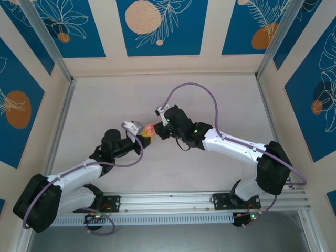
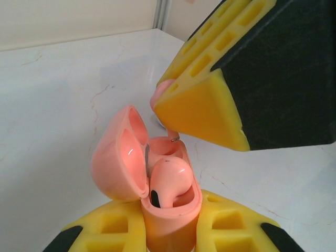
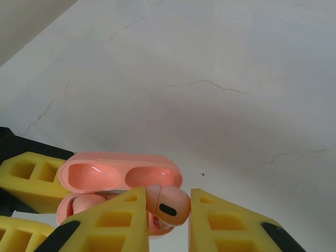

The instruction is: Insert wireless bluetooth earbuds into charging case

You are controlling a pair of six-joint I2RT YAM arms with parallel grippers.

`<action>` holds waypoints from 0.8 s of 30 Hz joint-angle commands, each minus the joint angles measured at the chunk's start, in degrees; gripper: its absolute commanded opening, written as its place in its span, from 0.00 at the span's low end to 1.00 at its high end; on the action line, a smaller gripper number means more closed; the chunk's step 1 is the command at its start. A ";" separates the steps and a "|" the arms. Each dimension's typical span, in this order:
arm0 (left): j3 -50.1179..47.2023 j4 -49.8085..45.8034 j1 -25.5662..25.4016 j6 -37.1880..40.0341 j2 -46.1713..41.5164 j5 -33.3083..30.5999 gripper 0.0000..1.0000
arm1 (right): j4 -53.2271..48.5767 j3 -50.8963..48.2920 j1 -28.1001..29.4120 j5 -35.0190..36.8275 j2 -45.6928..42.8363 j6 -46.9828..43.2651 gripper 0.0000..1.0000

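Note:
The coral-pink charging case stands upright with its lid swung open to the left, and my left gripper is shut on its body. One pink earbud sits in the near socket. My right gripper is shut on the second earbud, which hangs over the case with its stem tip at the far, empty socket. In the top view both grippers meet mid-table, the left gripper and the right gripper on either side of the case.
The white marbled tabletop lies bare around the grippers. Cream walls with blue panels and metal posts fence the table. The right arm's purple cable loops over the far half.

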 commanded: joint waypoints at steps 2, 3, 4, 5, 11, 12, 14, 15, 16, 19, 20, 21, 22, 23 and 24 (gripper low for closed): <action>1.55 3.30 -0.27 -1.22 -1.11 -0.02 0.16 | 1.32 -0.56 0.37 -0.52 -0.72 -0.44 0.20; 1.59 3.30 -0.33 -1.22 -1.15 -0.01 0.16 | 1.34 -0.48 0.35 -0.55 -0.54 -0.45 0.20; 1.63 3.30 -0.35 -1.22 -1.30 -0.07 0.16 | 1.36 -0.47 0.39 -0.67 -0.45 -0.47 0.20; 1.59 3.26 -0.40 -1.16 -1.46 -0.23 0.16 | 1.49 -0.45 0.48 -0.74 -0.36 -0.53 0.20; 1.63 2.95 -0.33 -1.21 -2.55 -1.06 0.16 | 1.07 -0.82 0.73 -0.78 -0.26 -0.70 0.20; 1.56 2.84 -0.36 -1.13 -2.73 -1.23 0.16 | 1.07 -0.93 0.83 -1.01 -0.43 -0.77 0.20; 1.63 2.71 -0.36 -1.00 -2.98 -1.60 0.16 | 0.90 -1.08 0.99 -1.54 -0.55 -1.12 0.20; 1.63 2.69 -0.36 -0.83 -3.08 -1.73 0.17 | 0.90 -1.16 1.06 -1.81 -0.58 -1.43 0.20; 1.63 2.56 -0.34 -0.61 -3.17 -1.82 0.17 | 0.90 -1.30 1.33 -1.90 -0.70 -1.81 0.21; 1.90 1.97 -0.29 0.00 -3.18 -1.91 0.17 | 0.73 -1.44 1.78 -3.01 -0.88 -2.57 0.22; 1.98 1.86 -0.31 0.14 -3.17 -1.87 0.17 | 0.73 -1.57 1.88 -3.62 -0.94 -2.70 0.22; 2.02 1.88 -0.37 0.23 -3.17 -1.93 0.17 | 0.80 -1.69 1.87 -4.14 -1.12 -2.78 0.24; 2.05 1.82 -0.28 0.31 -3.17 -1.91 0.17 | 0.85 -1.83 1.83 -4.67 -1.28 -2.78 0.24; 2.06 1.81 -0.30 0.42 -3.17 -1.93 0.17 | 0.86 -1.91 1.88 -5.04 -1.52 -2.72 0.25; 2.07 1.72 -0.33 0.54 -3.17 -1.96 0.17 | 0.90 -2.05 1.88 -5.38 -1.72 -2.71 0.26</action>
